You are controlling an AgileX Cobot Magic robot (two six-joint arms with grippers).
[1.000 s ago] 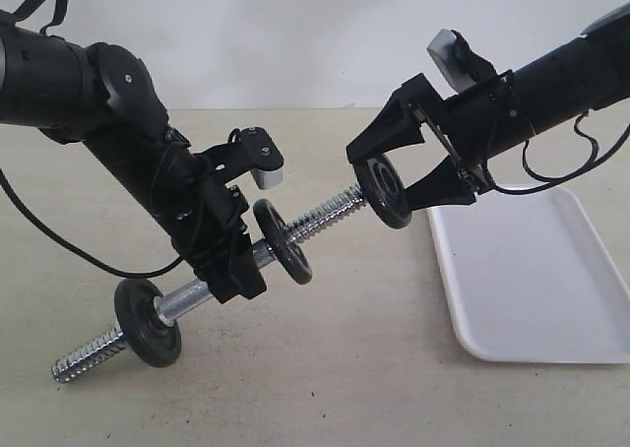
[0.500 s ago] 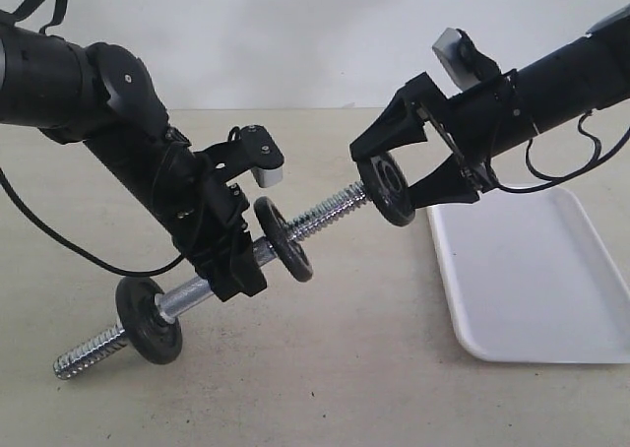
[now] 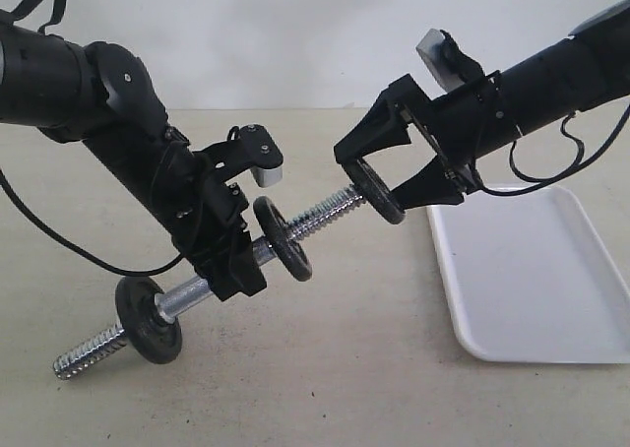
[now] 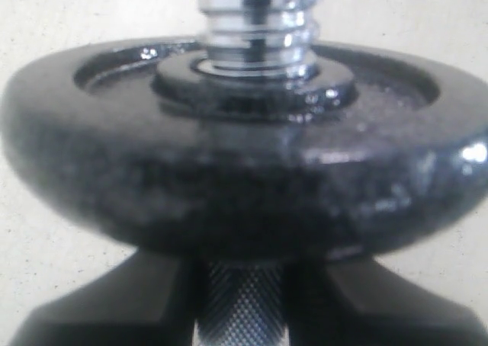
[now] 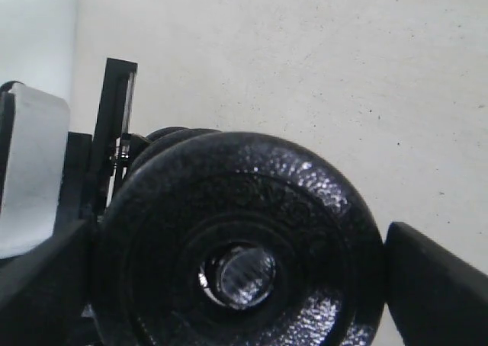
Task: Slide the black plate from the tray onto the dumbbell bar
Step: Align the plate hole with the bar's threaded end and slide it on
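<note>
My left gripper [image 3: 234, 268] is shut on the middle of the chrome dumbbell bar [image 3: 325, 212] and holds it tilted, its lower threaded end near the table. In the left wrist view the knurled dumbbell bar [image 4: 242, 304] runs between my fingers [image 4: 114, 312]. My right gripper [image 3: 377, 183] is shut on the rim of the black plate [image 3: 380, 194], which sits at the bar's upper threaded tip. In the right wrist view, the black plate [image 5: 236, 232] fills the space between the fingers [image 5: 431, 285], and the bar's tip [image 5: 244, 276] shows inside its hole. The white tray [image 3: 532, 280] lies at the right.
Two other black discs ride on the bar: one [image 3: 283, 240] just above my left gripper, filling the left wrist view [image 4: 229, 178], and one [image 3: 148, 321] near the lower end. The beige table [image 3: 345, 368] spreads under both arms.
My right gripper has carried the black plate left and slightly down the bar, so the threaded tip now enters its hole. The left arm and bar have stayed put.
</note>
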